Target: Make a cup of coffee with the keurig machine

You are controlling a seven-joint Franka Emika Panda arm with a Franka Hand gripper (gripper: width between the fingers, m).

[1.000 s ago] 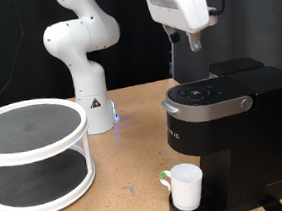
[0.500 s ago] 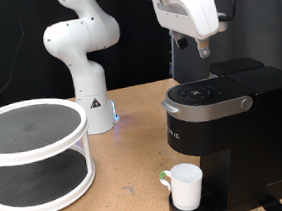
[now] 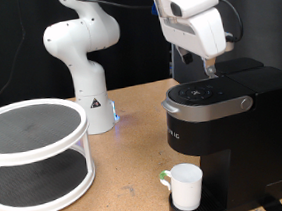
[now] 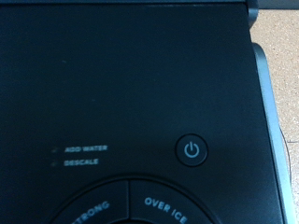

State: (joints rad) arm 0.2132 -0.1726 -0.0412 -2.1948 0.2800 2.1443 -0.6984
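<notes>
The black keurig machine (image 3: 234,127) stands at the exterior view's right with its lid down. The white cup (image 3: 186,187) stands upright on the drip tray under the spout. My gripper (image 3: 210,69) hangs just above the machine's round silver-trimmed top, fingers pointing down and drawn together into one narrow tip, holding nothing. The wrist view shows the machine's black top (image 4: 131,84) close up, with the power button (image 4: 192,149) and the labels ADD WATER, DESCALE, STRONG and OVER ICE. No fingers show in the wrist view.
A white two-tier round rack (image 3: 35,156) with dark shelves stands at the exterior view's left. The arm's white base (image 3: 87,91) stands behind, between rack and machine. Bare wooden tabletop (image 3: 129,187) lies in front.
The gripper has moved down and towards the exterior view's right, from well above the machine to just over its top. The cup and machine have not moved.
</notes>
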